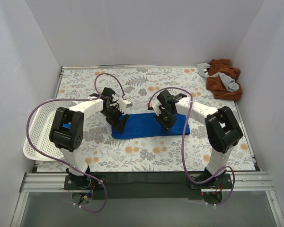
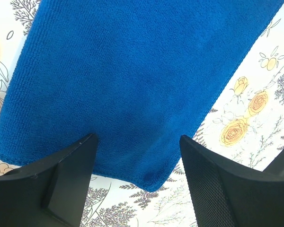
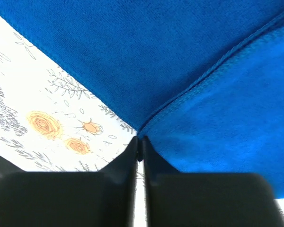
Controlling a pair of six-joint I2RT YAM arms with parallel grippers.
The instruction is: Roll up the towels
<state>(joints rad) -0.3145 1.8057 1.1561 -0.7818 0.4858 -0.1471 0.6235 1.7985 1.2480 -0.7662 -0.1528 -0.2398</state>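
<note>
right gripper (image 3: 139,139) pinches towel (image 1: 149,126) edge; left gripper (image 2: 137,138) open, empty.
basket (image 1: 35,137) left, brown cloths (image 1: 225,78) far corner, both well apart.

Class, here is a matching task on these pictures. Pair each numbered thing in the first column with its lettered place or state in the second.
1. white basket
2. orange cloth pile
3. left gripper
4. right gripper

A. shut, pinching an edge of the blue towel
B. far right corner of the table
C. open, above one end of the blue towel
D. left edge of the table

Pairs: 1-D; 2-B; 3-C; 4-A
</note>
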